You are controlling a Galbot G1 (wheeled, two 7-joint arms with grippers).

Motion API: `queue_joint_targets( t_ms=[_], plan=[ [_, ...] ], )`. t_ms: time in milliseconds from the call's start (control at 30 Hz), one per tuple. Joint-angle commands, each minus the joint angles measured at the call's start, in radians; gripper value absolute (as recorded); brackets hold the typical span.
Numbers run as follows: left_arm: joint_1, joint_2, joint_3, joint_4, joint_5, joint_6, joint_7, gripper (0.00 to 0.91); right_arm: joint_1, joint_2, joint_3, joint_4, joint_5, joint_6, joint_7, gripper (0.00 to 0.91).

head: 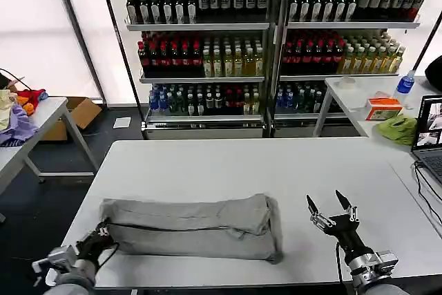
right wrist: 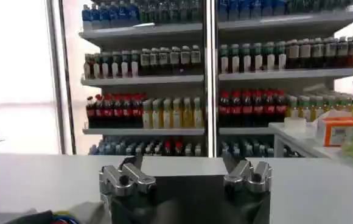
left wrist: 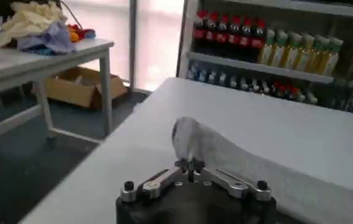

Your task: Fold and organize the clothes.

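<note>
We see a folded grey shirt (head: 190, 229) lying on the white table (head: 276, 164), close to the near edge and a bit toward the robot's left. It is folded into a long, flat bundle that runs from side to side. A dark line runs along its middle.

The left gripper (head: 103, 230) is at the left end of the bundle. Its fingers are pinched tight together on the cloth there. In the left wrist view we see the left gripper (left wrist: 189, 164) with its tips closed on the rounded end of the grey shirt (left wrist: 225, 152), which lifts a little at that spot.

The right gripper (head: 327, 204) is over the table just beside the right end of the bundle, but it is not touching it. Its two dark fingers are spread wide apart and hold nothing. In the right wrist view the right gripper (right wrist: 184, 163) also looks wide, and a bit of the shirt (right wrist: 48, 216) peeks in at the corner, with a black cable and coloured wires by it.

Behind the table stand shelves of drink bottles (head: 207, 53). A side table (head: 41, 119) by the robot's left has a pile of clothes (head: 17, 112). A laptop (head: 428, 136) sits at the right edge.
</note>
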Motion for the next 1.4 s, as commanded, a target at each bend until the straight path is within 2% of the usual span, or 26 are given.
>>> queue_joint_targets(
  t_ms=[33, 67, 167, 233, 400, 533, 667, 867, 1133, 1400],
  plan=[
    [-0.024, 0.348, -0.323, 0.094, -0.108, 0.081, 0.226, 0.01, 0.004, -0.007, -0.002, 0.002, 0.018, -0.001, 0.001, 0.907],
    [-0.031, 0.382, -0.332, 0.091, -0.13, 0.091, 0.229, 0.02, 0.003, -0.006, -0.003, 0.004, 0.018, -0.001, 0.001, 0.907],
    [-0.041, 0.414, -0.327, 0.026, -0.215, 0.109, 0.209, 0.01, -0.001, -0.005, -0.004, 0.009, 0.018, 0.002, 0.001, 0.907],
    [-0.057, 0.408, -0.305, -0.033, -0.255, 0.102, 0.191, 0.02, -0.002, -0.006, -0.002, 0.012, 0.021, 0.004, 0.001, 0.907],
    [-0.088, 0.315, -0.122, -0.216, -0.317, 0.054, 0.154, 0.01, -0.012, -0.013, 0.002, 0.012, 0.022, 0.007, 0.0, 0.907],
    [-0.066, 0.24, 0.053, -0.269, -0.294, 0.021, 0.132, 0.01, -0.027, -0.008, 0.01, 0.019, 0.016, 0.005, 0.0, 0.907],
    [-0.051, 0.166, 0.212, -0.245, -0.208, -0.039, 0.132, 0.01, -0.035, -0.002, 0.003, 0.023, 0.003, 0.003, -0.001, 0.907],
    [-0.134, 0.046, 0.362, -0.159, -0.16, -0.04, 0.103, 0.02, -0.032, 0.007, -0.008, 0.027, -0.01, -0.006, -0.001, 0.907],
    [-0.235, -0.078, 0.5, -0.005, -0.101, -0.04, 0.087, 0.02, -0.031, 0.018, -0.018, 0.03, -0.019, -0.013, -0.002, 0.907],
    [-0.281, -0.136, 0.578, 0.063, -0.101, -0.033, 0.054, 0.02, -0.036, 0.031, -0.024, 0.015, -0.024, -0.01, -0.003, 0.907]
  ],
)
